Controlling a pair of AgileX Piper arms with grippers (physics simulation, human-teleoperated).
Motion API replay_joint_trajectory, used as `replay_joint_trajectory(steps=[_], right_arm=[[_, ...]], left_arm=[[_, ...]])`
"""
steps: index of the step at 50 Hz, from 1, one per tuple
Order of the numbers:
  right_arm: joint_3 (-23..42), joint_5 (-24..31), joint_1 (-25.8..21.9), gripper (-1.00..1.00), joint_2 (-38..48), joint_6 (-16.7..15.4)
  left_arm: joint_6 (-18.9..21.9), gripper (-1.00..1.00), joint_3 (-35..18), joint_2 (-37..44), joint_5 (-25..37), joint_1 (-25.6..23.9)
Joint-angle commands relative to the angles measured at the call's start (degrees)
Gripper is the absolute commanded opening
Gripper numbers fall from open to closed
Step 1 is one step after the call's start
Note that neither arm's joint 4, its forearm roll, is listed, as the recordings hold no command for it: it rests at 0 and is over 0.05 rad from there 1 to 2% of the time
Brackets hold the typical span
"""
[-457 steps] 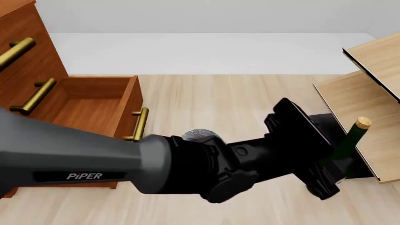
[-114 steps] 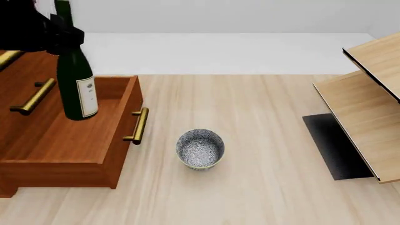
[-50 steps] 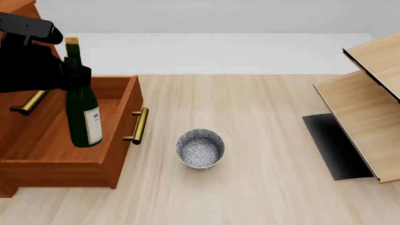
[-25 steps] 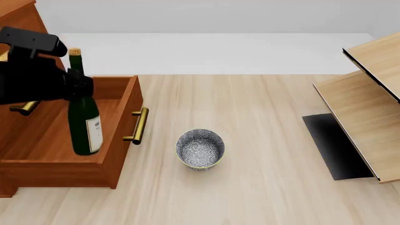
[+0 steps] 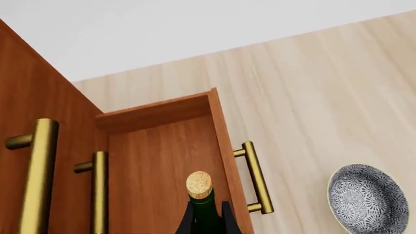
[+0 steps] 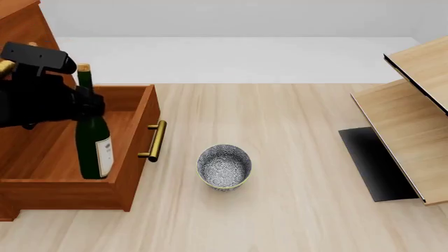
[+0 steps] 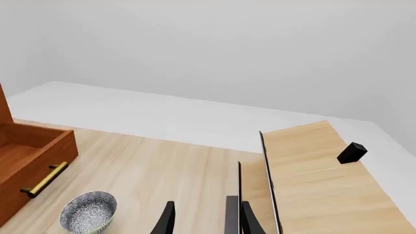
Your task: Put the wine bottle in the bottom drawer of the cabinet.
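The wine bottle (image 6: 94, 147) stands upright inside the open bottom drawer (image 6: 49, 181) of the cabinet (image 6: 31, 26), its base low behind the drawer's front wall. My left gripper (image 6: 85, 103) is shut on its neck just below the cork. In the left wrist view the cork (image 5: 198, 183) pokes up between two black fingers (image 5: 185, 222), with the drawer floor (image 5: 162, 161) beyond it. My right gripper (image 7: 200, 217) is open and empty, far from the cabinet, and out of the front view.
A blue-patterned bowl (image 6: 224, 167) sits on the floor just right of the drawer's brass handle (image 6: 154, 140). A pale wood shelf unit (image 6: 413, 121) stands at the right with a dark patch (image 6: 374, 163) beneath it. A small black block (image 7: 352, 152) lies on the shelf.
My left gripper has carried the bottle downward and slightly left, sinking it deeper into the drawer. The bowl and shelf unit have not moved.
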State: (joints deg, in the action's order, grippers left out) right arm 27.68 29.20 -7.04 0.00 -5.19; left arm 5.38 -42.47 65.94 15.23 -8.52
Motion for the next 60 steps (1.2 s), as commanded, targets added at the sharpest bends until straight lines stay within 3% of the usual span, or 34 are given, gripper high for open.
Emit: replay_joint_trajectory(steps=[1,39,60], right_arm=[[-0.24,-0.20,-0.07,1.00,0.00,-0.05],[-1.30,-0.38,0.28,1.00,0.00,-0.25],[-1.58,-0.37,0.63,1.00,0.00,-0.42]], left_arm=[[0.17,-1.00,2.02,-1.00,-1.94,-0.37],[-5.75,-1.00,2.20,7.74,-7.34,-4.01],[-8.01,-1.00,2.22,13.59,-12.23,-1.87]])
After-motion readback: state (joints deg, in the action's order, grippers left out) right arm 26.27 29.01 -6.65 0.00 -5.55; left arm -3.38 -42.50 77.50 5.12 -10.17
